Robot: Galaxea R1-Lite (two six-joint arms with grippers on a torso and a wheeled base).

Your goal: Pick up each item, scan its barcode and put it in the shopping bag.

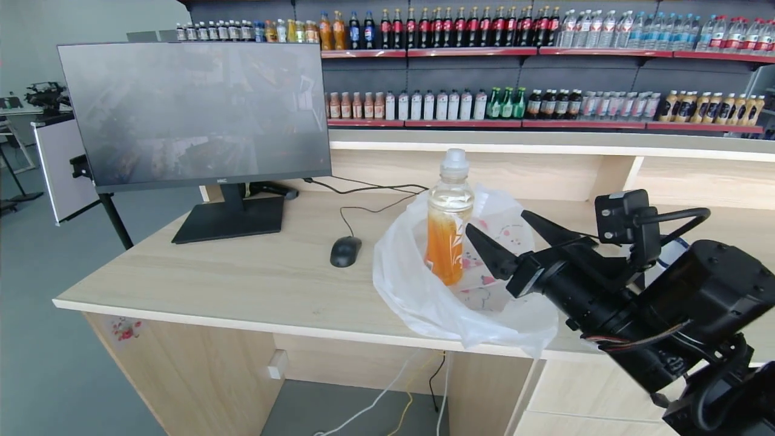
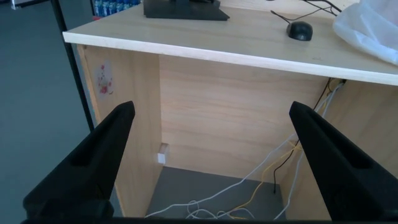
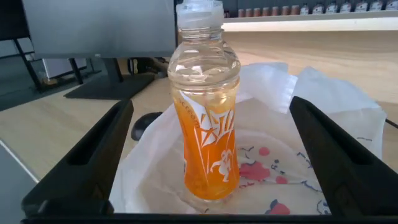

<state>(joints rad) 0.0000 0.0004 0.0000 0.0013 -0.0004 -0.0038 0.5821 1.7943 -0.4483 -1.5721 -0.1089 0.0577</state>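
Here, in the head view, the bottle (image 1: 448, 224) stands upright inside the bag (image 1: 418, 297), which sits at the desk's (image 1: 242, 275) front edge with its film drooping over that edge. The right gripper (image 1: 497, 220) hangs just beside the bottle on its right, jaws spread, touching neither bottle nor film as far as I can tell. With the bottle bagged, the step looks like clearing the arm away. Best done by backing straight out along the fingers' own line, jaws kept wide, so no tip clips the tall, partly filled bottle or drags the loose film and topples it. A monitor (image 1: 194, 112) stands toward the back left corner, a mouse (image 1: 346, 251) lies between its base and the bag, and shelves (image 1: 545, 54) of drinks run behind. None of these stands in the way of backing out.

From the left wrist, the left gripper (image 2: 211, 112) sits low before the desk's front edge, jaws spread and empty, well apart from the bag (image 2: 370, 31). Cables (image 2: 273, 180) hang under the desk.

From the right wrist, the bottle (image 3: 207, 124) rises between the spread fingers (image 3: 93, 162), a gap showing on each side. The bag's crumpled rim (image 3: 323, 99) behind is the likeliest snag.
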